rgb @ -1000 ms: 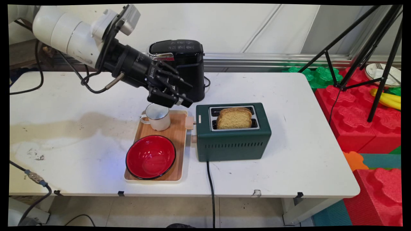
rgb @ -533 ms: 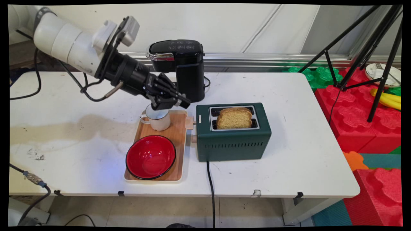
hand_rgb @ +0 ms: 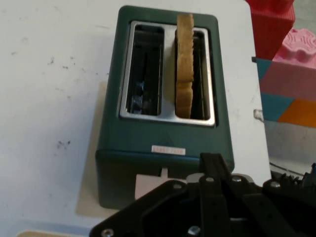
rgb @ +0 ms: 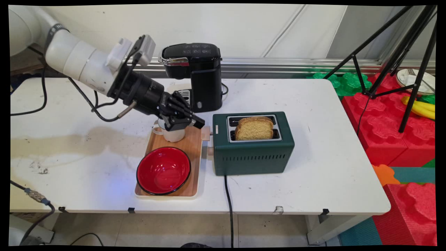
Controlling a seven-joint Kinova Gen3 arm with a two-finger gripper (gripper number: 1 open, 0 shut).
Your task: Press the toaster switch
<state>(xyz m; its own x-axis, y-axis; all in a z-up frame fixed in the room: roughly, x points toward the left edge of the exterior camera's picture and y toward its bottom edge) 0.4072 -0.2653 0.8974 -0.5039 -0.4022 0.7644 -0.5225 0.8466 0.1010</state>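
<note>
My gripper (rgb: 197, 123) is shut and hangs low over the white enamel mug (rgb: 172, 134), covering its rim; whether it touches the mug I cannot tell. The mug stands at the far end of a wooden tray (rgb: 193, 146), with a red bowl (rgb: 163, 170) in front of it. Just right of the tray is a green toaster (rgb: 252, 153) with a slice of bread (rgb: 254, 128) upright in its near slot. The hand view looks past the closed fingertips (hand_rgb: 212, 162) onto the toaster (hand_rgb: 163, 133) and the bread (hand_rgb: 185, 64); the other slot is empty.
A black coffee machine (rgb: 198, 69) stands right behind the gripper and the tray. The toaster's cable (rgb: 228, 195) runs off the front edge of the table. A black tripod (rgb: 400, 52) and red foam blocks (rgb: 393, 132) stand beyond the table's right edge.
The arm has come down, bringing the shut gripper onto the top of the mug. Nothing on the table has moved.
</note>
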